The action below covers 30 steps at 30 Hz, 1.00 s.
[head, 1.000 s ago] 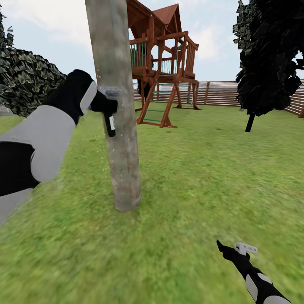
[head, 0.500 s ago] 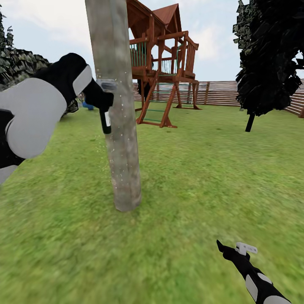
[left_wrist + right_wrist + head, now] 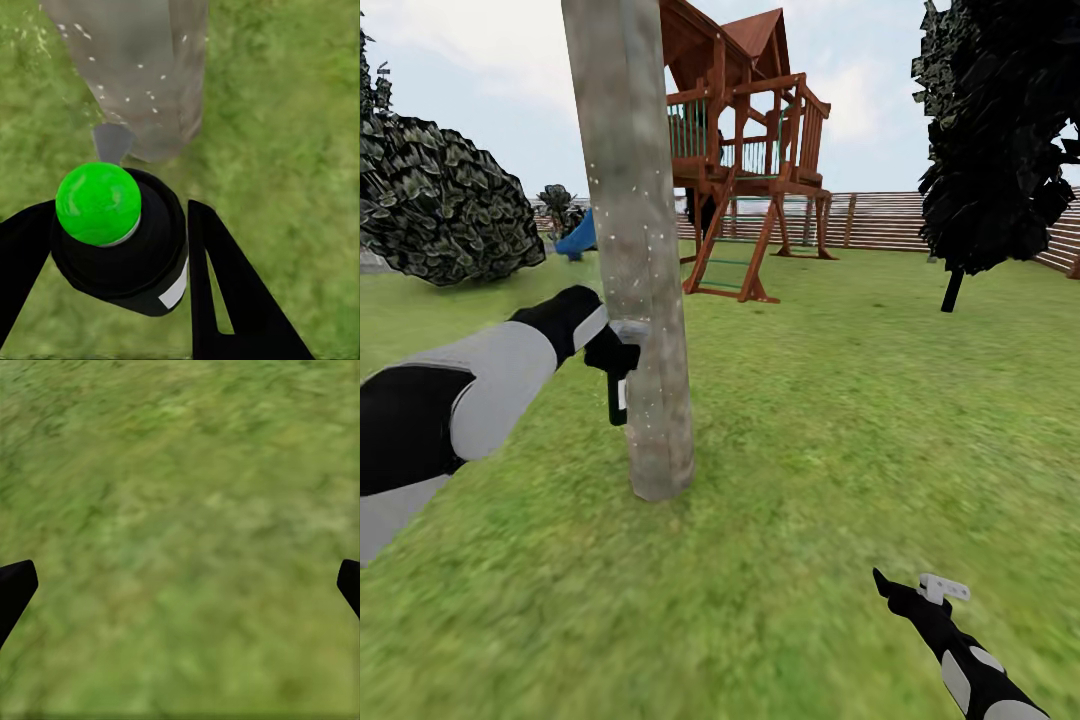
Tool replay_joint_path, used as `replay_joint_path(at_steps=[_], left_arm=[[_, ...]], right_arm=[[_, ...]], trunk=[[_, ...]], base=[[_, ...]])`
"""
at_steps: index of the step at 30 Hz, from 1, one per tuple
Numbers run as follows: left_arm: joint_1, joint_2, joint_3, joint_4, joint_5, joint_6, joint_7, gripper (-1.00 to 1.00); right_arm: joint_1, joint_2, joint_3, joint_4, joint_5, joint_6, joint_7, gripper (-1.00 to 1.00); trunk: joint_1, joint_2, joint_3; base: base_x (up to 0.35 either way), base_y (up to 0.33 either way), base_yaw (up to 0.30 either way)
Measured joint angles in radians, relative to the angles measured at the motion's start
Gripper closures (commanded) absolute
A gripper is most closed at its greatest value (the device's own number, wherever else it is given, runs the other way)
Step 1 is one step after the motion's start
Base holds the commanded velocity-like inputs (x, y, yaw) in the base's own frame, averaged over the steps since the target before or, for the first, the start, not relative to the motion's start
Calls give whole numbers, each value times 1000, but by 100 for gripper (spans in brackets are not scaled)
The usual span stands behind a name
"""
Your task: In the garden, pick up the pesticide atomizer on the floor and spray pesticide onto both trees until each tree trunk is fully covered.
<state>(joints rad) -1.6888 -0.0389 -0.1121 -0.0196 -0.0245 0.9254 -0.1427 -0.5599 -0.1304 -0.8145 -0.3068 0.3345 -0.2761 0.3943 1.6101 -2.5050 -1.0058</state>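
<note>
**A:** Out on the lawn point(image 3: 830, 420), the left gripper point(image 3: 622, 372) is right up against the tree trunk point(image 3: 645, 300), low on it, a bit above where it meets the grass. It's clamped around the sprayer point(image 3: 124, 240), a small black bottle. In the left wrist view the two black fingers point(image 3: 225, 300) sit on either side of the bottle, and its top button shows bright green. The nozzle end points at the trunk.

**B:** What's on the bark?

**A:** Little white specks dotted over the grey-brown trunk, visible in the head view and in the left wrist view. The trunk runs up out of the picture, so I can't see any crown.

**B:** And the other arm?

**A:** The right gripper point(image 3: 895, 592) hangs low over the grass, well apart from the trunk. In the right wrist view its fingertips point(image 3: 15, 585) sit at the far edges of the picture, spread wide with just grass between them, holding nothing.

**B:** Background?

**A:** A wooden playset point(image 3: 745, 150) behind the trunk, a slatted fence point(image 3: 880, 222) beyond it, a dark tree point(image 3: 1000, 140) on the right, a round bush point(image 3: 445, 205) on the left and a bit of blue slide point(image 3: 580, 237).
</note>
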Motion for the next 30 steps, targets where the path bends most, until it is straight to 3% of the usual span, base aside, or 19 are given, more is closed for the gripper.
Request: replay_joint_path(at_steps=[2,4,8,14,17,19,21,23,27,30], left_arm=[[43,0,1,0,1,-28,0,100],[123,5,0,0,-1,-58,0,100],[234,35,-1,0,0,-141,0,100],[384,34,1,0,2,-242,0,100],[402,35,3,0,7,-255,-1,100],[465,34,1,-1,6,-273,-1,100],[487,35,2,-1,8,-375,-1,100],[531,38,1,0,8,-424,0,100],[539,42,9,3,21,-401,-18,100],[557,30,10,3,22,-386,-17,100]], right_arm=[[0,0,0,0,0,0,0,-100],[0,0,0,0,0,0,0,-100],[0,1,0,0,0,0,0,-100],[0,1,1,0,1,0,1,-100],[0,2,1,0,1,0,1,-100],[0,2,1,0,2,0,1,-100],[0,2,2,0,2,0,1,-100],[0,2,2,0,3,1,1,-100],[0,-11,0,-21,3,-6,0,-100],[1,-11,0,-18,2,-9,1,-100]], trunk=[[0,0,0],[0,0,0],[0,0,0],[0,0,0],[0,0,0],[0,0,0],[0,0,0],[0,0,0],[0,0,0],[0,0,0]], base=[[0,0,0],[0,0,0],[0,0,0],[0,0,0],[0,0,128],[48,-2,190],[232,-67,56],[142,-81,6],[0,0,0],[0,0,0]])
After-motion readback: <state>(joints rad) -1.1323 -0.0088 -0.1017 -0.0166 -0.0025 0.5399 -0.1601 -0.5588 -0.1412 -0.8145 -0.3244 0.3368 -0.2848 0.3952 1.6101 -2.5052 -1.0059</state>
